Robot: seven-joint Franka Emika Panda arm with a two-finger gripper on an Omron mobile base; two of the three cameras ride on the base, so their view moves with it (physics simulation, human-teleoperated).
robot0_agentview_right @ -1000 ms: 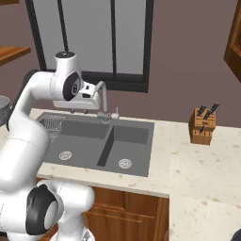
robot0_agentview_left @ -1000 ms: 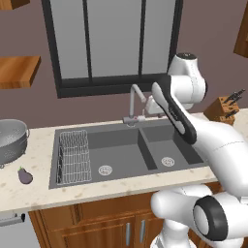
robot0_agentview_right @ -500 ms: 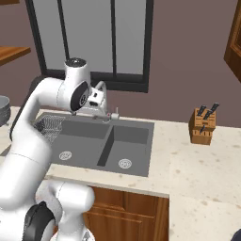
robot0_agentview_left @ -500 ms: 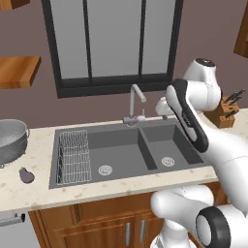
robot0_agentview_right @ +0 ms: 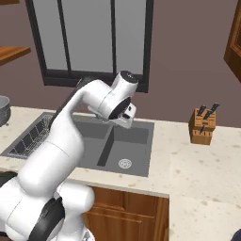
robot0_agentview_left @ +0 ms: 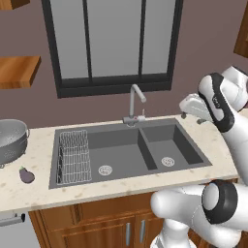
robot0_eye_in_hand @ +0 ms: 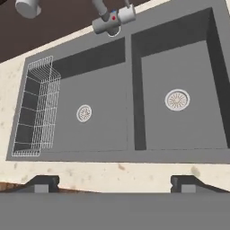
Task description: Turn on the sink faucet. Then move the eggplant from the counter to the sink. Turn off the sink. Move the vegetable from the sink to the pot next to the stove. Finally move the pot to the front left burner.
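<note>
arm: raised, bent | end effector (robot0_eye_in_hand: 115, 183): fingers wide apart, empty

Location type: domestic kitchen, rendered. Reference landmark: the double-basin sink (robot0_agentview_left: 131, 150), set into a pale speckled tabletop (robot0_agentview_left: 38, 189) over brown wooden cabinets (robot0_agentview_left: 97, 225). Behind the sink: faucet (robot0_agentview_left: 135, 104) and dark-framed window (robot0_agentview_left: 111, 43). Left of the sink: colander (robot0_agentview_left: 10, 140) and eggplant (robot0_agentview_left: 26, 175). Right of the sink: knife block (robot0_agentview_right: 202, 126).
</note>
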